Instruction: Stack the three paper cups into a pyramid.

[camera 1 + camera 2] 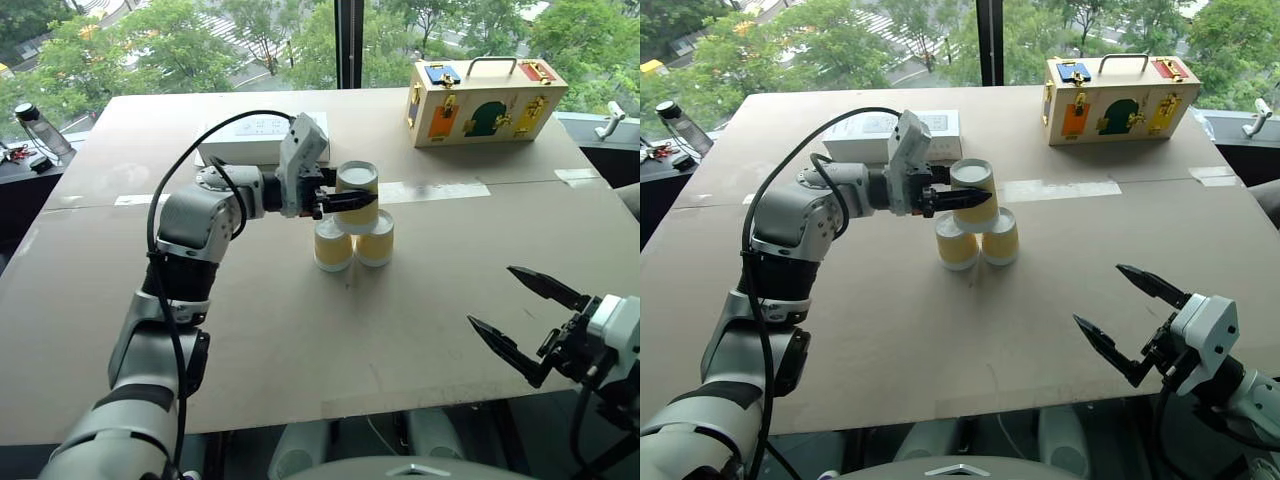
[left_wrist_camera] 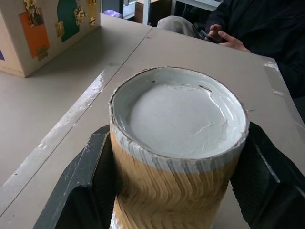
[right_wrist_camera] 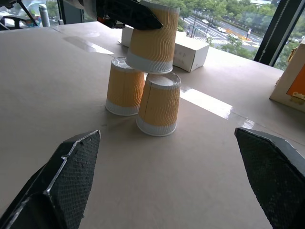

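Note:
Two of the paper cups stand upside down, side by side and touching, mid-table: one [image 1: 333, 247] on the left and one [image 1: 375, 240] on the right. The third cup [image 1: 357, 192], also upside down, sits over the seam between them, and my left gripper [image 1: 350, 200] is shut on its ribbed sleeve from the left. In the right wrist view this top cup [image 3: 153, 36] is at, or just above, the two bases; I cannot tell whether it touches them. In the left wrist view black fingers [image 2: 81, 191] flank the cup [image 2: 176, 119]. My right gripper [image 1: 490, 295] hangs open near the table's front right, holding nothing.
A white flat box [image 1: 250, 140] lies just behind the left arm. A wooden latch box [image 1: 485, 100] stands at the back right. A bottle [image 1: 40, 128] stands off the table's far left. A person [image 2: 257, 24] sits beyond the table's right side.

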You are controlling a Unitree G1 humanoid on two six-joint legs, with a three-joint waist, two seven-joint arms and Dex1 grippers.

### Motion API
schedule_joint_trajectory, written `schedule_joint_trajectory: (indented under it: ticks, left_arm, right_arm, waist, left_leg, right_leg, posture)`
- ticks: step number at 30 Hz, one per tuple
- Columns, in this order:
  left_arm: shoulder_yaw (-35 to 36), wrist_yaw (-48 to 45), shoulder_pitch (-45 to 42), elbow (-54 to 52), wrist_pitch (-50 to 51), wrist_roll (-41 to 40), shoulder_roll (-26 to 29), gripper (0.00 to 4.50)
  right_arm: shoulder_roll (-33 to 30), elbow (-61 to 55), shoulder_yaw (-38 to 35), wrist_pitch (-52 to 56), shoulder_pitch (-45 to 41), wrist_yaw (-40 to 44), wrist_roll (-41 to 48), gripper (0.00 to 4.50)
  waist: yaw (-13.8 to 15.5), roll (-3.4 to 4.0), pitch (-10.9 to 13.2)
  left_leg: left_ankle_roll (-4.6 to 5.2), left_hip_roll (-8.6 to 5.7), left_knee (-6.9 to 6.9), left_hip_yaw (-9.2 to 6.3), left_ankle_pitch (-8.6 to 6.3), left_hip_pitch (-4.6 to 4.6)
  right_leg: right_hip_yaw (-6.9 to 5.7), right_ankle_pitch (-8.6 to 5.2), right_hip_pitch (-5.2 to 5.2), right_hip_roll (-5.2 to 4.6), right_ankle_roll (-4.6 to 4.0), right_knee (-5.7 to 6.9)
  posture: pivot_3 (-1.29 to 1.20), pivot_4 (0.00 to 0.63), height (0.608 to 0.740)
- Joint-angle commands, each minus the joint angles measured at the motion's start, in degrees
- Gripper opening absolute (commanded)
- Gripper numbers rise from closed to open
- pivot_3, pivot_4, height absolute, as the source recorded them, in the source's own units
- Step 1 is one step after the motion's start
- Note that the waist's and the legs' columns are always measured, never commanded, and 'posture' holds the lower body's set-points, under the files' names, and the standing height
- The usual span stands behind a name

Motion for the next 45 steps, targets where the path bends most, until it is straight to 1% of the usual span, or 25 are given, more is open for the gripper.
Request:
schedule_joint_trajectory:
  ticks: [1,3,4,6,7,11,16,19,21,23,25,26,30,34,39,41,45]
  left_arm:
    - [0.32,-0.48,0.22,-0.68,-2.60,1.40,-0.64,2.58]
    - [0.87,-0.21,0.59,-1.07,-2.51,1.25,-1.18,2.58]
    - [1.11,-0.28,0.70,-1.27,-2.40,1.13,-1.34,3.61]
    - [1.63,-0.25,0.91,-1.72,-2.15,0.88,-1.57,4.41]
    - [1.94,0.03,1.06,-1.98,-2.35,0.91,-1.65,4.47]
    - [4.11,0.73,1.55,-3.65,-1.85,0.10,-0.86,4.47]
    - [12.16,2.87,3.64,-8.67,2.77,-5.17,2.30,4.47]
    - [16.71,3.89,7.17,-12.81,6.73,-9.10,4.62,4.47]
    - [19.80,4.77,10.90,-15.25,5.76,-9.52,6.06,4.47]
    - [23.76,8.18,14.28,-17.25,4.53,-10.15,5.46,4.47]
    - [27.02,7.02,17.41,-18.92,2.27,-13.37,3.99,4.47]
    - [27.91,5.31,19.25,-19.96,1.77,-14.88,4.15,4.47]
    - [32.35,3.89,29.13,-23.50,1.90,-17.71,6.03,4.47]
    - [34.57,1.76,40.65,-25.69,-1.41,-16.27,7.79,4.47]
    - [36.19,0.01,53.96,-25.76,-8.39,-12.31,7.80,4.47]
    - [36.63,-0.56,58.48,-24.98,-11.08,-10.74,7.67,4.47]
    - [36.60,-1.54,65.55,-24.10,-14.98,-8.47,7.52,4.47]
  right_arm:
    - [-0.63,-1.36,-1.28,-1.13,-1.25,0.13,0.43,4.50]
    - [-1.14,-1.12,-1.41,-0.86,-2.05,0.53,0.87,4.50]
    - [-1.39,-1.03,-1.47,-0.74,-2.44,0.75,1.21,4.50]
    - [-1.77,-0.86,-1.49,-0.44,-3.29,0.97,2.06,4.50]
    - [-1.90,-0.78,-1.49,-0.33,-3.73,1.09,2.49,4.50]
    - [-2.28,-0.60,-1.32,0.03,-4.99,1.77,4.33,4.50]
    - [-2.18,-0.22,-2.07,0.09,-6.79,2.33,8.78,4.50]
    - [-2.35,0.37,-2.47,0.03,-8.21,2.57,10.48,4.50]
    - [-2.50,1.07,-2.45,0.04,-9.03,3.07,11.27,4.50]
    - [-2.91,1.63,-2.45,0.15,-9.08,3.92,11.53,4.50]
    - [-3.22,2.15,-2.80,0.21,-8.90,4.63,11.86,4.50]
    - [-3.45,2.48,-3.07,0.26,-8.78,4.97,12.00,4.50]
    - [-4.97,4.61,-5.31,0.53,-7.79,7.49,12.72,4.50]
    - [-6.31,7.75,-8.48,0.72,-5.76,10.45,13.11,4.50]
    - [-7.00,13.25,-12.40,0.29,-1.39,14.84,11.64,4.50]
    - [-7.03,16.26,-13.98,-0.56,0.91,17.22,10.38,4.50]
    - [-6.73,21.82,-15.42,-2.82,3.18,20.44,7.36,4.50]
  waist:
    - [0.01,0.00,0.00]
    - [0.01,0.00,0.00]
    - [0.01,0.00,0.00]
    - [0.01,0.00,0.00]
    - [0.01,0.00,0.00]
    - [0.00,0.00,0.00]
    - [-0.23,0.00,0.02]
    - [-0.11,0.01,0.01]
    - [-0.11,0.01,0.01]
    - [-0.04,0.01,0.01]
    - [0.22,0.00,0.01]
    - [0.39,0.00,0.01]
    - [0.50,0.01,0.01]
    - [0.26,0.01,0.01]
    - [0.87,0.00,0.00]
    - [1.44,0.01,0.00]
    - [1.54,-0.01,-0.01]
  left_leg:
    - [0.00,0.00,0.00,0.00,0.00,0.00]
    - [0.00,0.00,0.00,0.00,0.00,0.00]
    - [0.00,0.00,0.00,0.01,0.00,0.00]
    - [0.00,0.00,0.01,0.00,0.00,0.00]
    - [0.00,0.00,0.01,-0.01,0.00,0.00]
    - [0.00,0.00,0.01,-0.01,0.00,0.00]
    - [0.00,0.03,-0.01,-0.02,0.00,0.00]
    - [0.00,0.04,-0.02,-0.01,0.00,0.00]
    - [0.00,0.04,-0.01,0.02,0.00,0.00]
    - [0.00,0.04,0.00,0.04,0.00,0.01]
    - [0.00,0.05,-0.01,0.01,0.00,0.00]
    - [0.00,0.05,0.00,-0.01,0.00,-0.01]
    - [-0.01,0.04,0.00,0.05,0.00,-0.01]
    - [0.01,0.06,-0.04,0.15,-0.01,0.04]
    - [0.02,0.08,-0.04,0.18,-0.02,0.05]
    - [0.04,0.09,-0.04,0.20,-0.03,0.06]
    - [0.06,0.10,-0.04,0.21,-0.05,0.05]
  right_leg:
    - [0.00,0.00,0.00,0.00,0.00,0.00]
    - [0.00,0.00,0.00,0.00,0.00,0.00]
    - [0.01,0.00,0.00,-0.01,0.00,0.00]
    - [0.00,0.00,0.00,0.00,0.00,0.00]
    - [0.00,0.00,0.00,0.00,0.00,0.01]
    - [-0.01,0.00,0.00,-0.01,0.00,0.01]
    - [0.00,0.00,-0.03,0.00,-0.01,0.01]
    - [0.01,0.00,-0.05,0.00,-0.01,0.01]
    - [0.04,0.00,-0.05,-0.02,-0.01,0.01]
    - [0.06,0.01,-0.05,-0.02,-0.01,0.01]
    - [0.04,0.01,-0.05,-0.02,-0.02,0.01]
    - [0.02,0.01,-0.05,-0.02,-0.02,0.01]
    - [0.07,0.01,-0.05,-0.05,-0.03,0.00]
    - [0.15,0.00,-0.05,-0.05,-0.04,0.00]
    - [0.16,-0.13,-0.04,-0.10,-0.27,0.00]
    - [0.16,-0.14,-0.03,-0.12,-0.27,-0.01]
    - [0.14,-0.16,-0.01,-0.18,-0.24,-0.04]
  posture:
    - [0.00,0.150,0.740]
    - [0.00,0.150,0.740]
    - [0.00,0.150,0.740]
    - [0.00,0.150,0.740]
    - [0.00,0.150,0.740]
    - [0.00,0.150,0.740]
    - [0.00,0.150,0.740]
    - [0.00,0.150,0.740]
    - [0.00,0.150,0.740]
    - [0.00,0.150,0.740]
    - [0.00,0.150,0.740]
    - [0.00,0.150,0.740]
    - [0.00,0.150,0.740]
    - [0.00,0.150,0.740]
    - [0.00,0.150,0.740]
    - [0.00,0.150,0.740]
    - [0.00,0.150,0.740]
